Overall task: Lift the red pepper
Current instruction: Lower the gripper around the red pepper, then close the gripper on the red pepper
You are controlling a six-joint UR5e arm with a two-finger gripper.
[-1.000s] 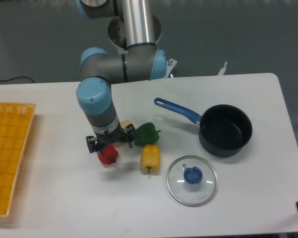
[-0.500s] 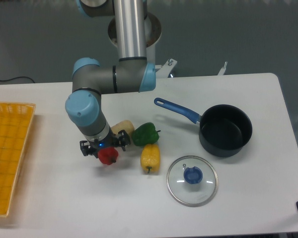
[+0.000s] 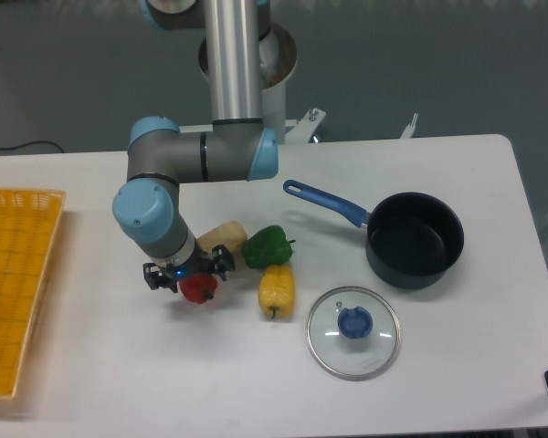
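Note:
The red pepper (image 3: 199, 289) is small and glossy, on the white table left of the yellow pepper (image 3: 276, 289). My gripper (image 3: 191, 278) reaches down right over it, and its black fingers sit at both sides of the pepper's top. The wrist hides the pepper's upper part. The frames do not show whether the fingers press on the pepper. The green pepper (image 3: 268, 246) lies to the right, behind the yellow one.
A pale potato-like item (image 3: 223, 237) lies just behind my gripper. A dark pot with a blue handle (image 3: 413, 239) stands at the right. A glass lid with a blue knob (image 3: 353, 330) lies in front of it. A yellow basket (image 3: 14, 283) is at the far left.
My arm has swung left and lowered. The gripper has shifted slightly left. The potato-like item is now more exposed.

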